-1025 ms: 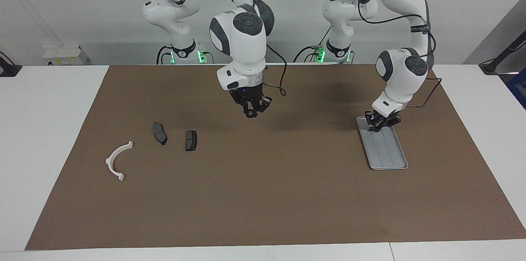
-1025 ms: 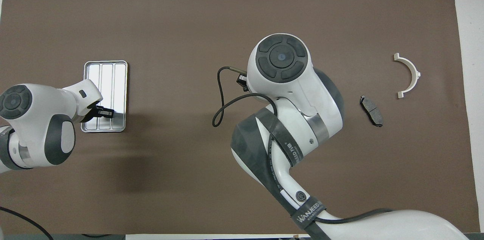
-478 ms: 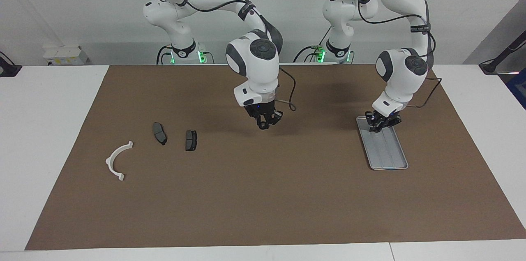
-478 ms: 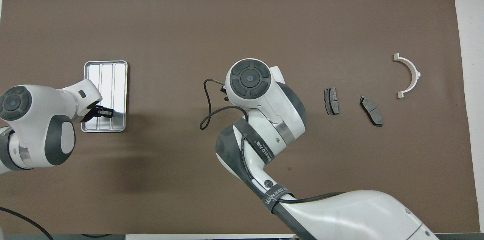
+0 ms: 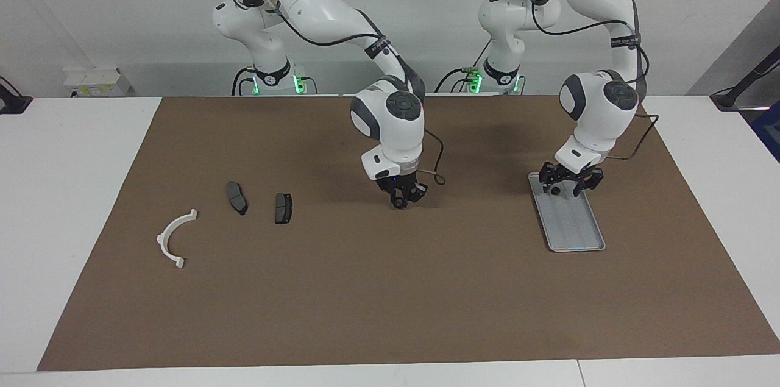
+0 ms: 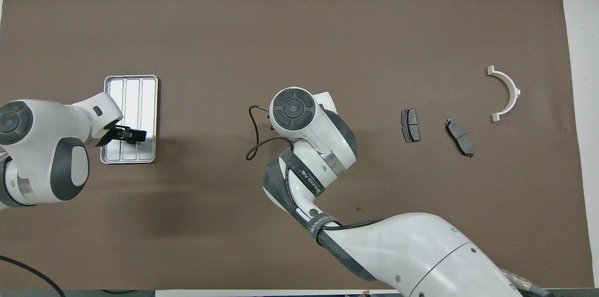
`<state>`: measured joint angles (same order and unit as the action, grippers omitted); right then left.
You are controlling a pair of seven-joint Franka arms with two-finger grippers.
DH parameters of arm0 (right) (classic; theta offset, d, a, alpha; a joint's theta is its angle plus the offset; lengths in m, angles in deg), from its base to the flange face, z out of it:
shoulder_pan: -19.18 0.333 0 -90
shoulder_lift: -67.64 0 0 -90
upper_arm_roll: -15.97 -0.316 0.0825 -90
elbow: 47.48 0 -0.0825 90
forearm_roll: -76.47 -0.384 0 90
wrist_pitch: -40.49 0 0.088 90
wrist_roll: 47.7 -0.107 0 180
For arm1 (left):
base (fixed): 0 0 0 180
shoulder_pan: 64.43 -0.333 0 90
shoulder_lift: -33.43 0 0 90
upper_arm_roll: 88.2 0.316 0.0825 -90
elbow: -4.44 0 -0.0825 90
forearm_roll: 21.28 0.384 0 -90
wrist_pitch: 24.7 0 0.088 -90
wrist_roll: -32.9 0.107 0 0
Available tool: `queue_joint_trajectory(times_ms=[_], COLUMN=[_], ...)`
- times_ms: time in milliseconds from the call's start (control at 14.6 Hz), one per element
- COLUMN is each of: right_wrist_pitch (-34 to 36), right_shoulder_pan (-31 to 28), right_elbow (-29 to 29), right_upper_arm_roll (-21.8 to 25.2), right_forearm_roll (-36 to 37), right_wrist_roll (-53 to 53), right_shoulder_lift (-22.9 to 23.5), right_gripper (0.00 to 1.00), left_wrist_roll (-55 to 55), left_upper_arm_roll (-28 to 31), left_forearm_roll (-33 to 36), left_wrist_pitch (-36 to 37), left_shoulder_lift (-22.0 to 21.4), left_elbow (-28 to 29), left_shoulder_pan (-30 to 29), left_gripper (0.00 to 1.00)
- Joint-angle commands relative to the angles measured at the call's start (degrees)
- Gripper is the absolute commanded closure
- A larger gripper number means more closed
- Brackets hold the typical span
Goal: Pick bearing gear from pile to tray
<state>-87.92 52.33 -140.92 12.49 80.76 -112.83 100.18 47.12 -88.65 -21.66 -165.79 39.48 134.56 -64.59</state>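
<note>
The silver tray [image 5: 577, 230] [image 6: 131, 87] lies toward the left arm's end of the table. My left gripper [image 5: 568, 182] [image 6: 132, 135] hangs open just over the tray's end nearer the robots. A small black bearing gear [image 5: 555, 190] lies in the tray beneath it. My right gripper [image 5: 400, 200] is low over the middle of the brown mat, shut on another small black bearing gear [image 5: 399, 205]. In the overhead view its own wrist [image 6: 292, 110] hides it. The pile is toward the right arm's end: two brake pads [image 5: 237, 197] [image 5: 283, 208] and a white arc [image 5: 175, 238].
The brown mat [image 5: 390, 301] covers most of the white table. In the overhead view the brake pads [image 6: 410, 125] [image 6: 459, 136] and the white arc [image 6: 506, 94] lie a little apart from each other. A black cable [image 6: 256, 145] loops off the right wrist.
My left gripper has opened over the tray and a small black gear now lies there. The right gripper has moved down toward the mat's middle and toward the left arm's end.
</note>
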Motion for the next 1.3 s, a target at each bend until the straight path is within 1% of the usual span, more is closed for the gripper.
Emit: queue_joint_trajectory(times_ms=[0,205,342,478,615,752,820,888,957,1094,1230], right_wrist_pitch=[-0.96,-1.83,-4.11,-4.65,-5.00,-7.97,-9.38,-9.57,-8.96,-6.16,-0.28], right_shoulder_pan=[-0.37,-0.81,-0.63,-0.63,-0.55,-0.55,-0.55,-0.55,-0.46,-0.63,-1.16], right_elbow=[0.27,-0.08,-0.34,-0.61,-0.96,-2.18,-2.62,-2.63,-2.45,-1.58,2.45], right_upper_arm_roll=[-0.04,-0.04,0.04,0.13,0.13,0.22,0.22,0.31,0.48,0.66,0.57], right_forearm_roll=[1.51,1.51,1.51,1.51,1.51,1.60,1.60,1.60,2.03,2.56,3.97], right_wrist_roll=[-1.93,-2.02,-3.33,-4.21,-4.65,-6.67,-8.07,-9.30,-9.84,-10.28,-10.28], right_shoulder_lift=[0.59,0.77,1.91,2.00,2.00,1.91,1.91,1.91,1.82,1.74,1.65], right_gripper=[1.00,1.00,1.00,1.00,1.00,1.00,0.84,0.29,0.00,0.00,0.00], left_wrist_roll=[-0.06,-0.68,-0.94,-3.65,-5.51,-5.60,-5.78,-6.56,-7.09,-7.53,-9.90], left_upper_arm_roll=[0.36,0.36,0.36,0.36,0.36,0.36,0.36,0.36,0.36,0.36,0.36], left_forearm_roll=[-0.68,-0.77,-0.77,-0.77,-0.77,-0.77,-0.77,-0.77,-0.77,-0.77,-0.68], left_wrist_pitch=[2.58,2.58,2.23,2.14,2.49,2.49,2.49,2.23,1.97,1.70,1.52], left_shoulder_lift=[0.27,0.97,0.97,1.06,1.06,1.06,1.06,1.06,1.06,1.06,1.24], left_elbow=[-2.93,-3.99,-4.00,-3.99,-4.34,-4.35,-4.26,-4.17,-4.17,-4.17,-4.43], left_shoulder_pan=[0.78,0.78,0.87,1.05,2.62,2.54,2.63,2.63,2.72,2.72,2.80], left_gripper=[0.00,0.00,0.00,0.00,0.00,0.00,0.00,0.00,0.00,0.00,0.00])
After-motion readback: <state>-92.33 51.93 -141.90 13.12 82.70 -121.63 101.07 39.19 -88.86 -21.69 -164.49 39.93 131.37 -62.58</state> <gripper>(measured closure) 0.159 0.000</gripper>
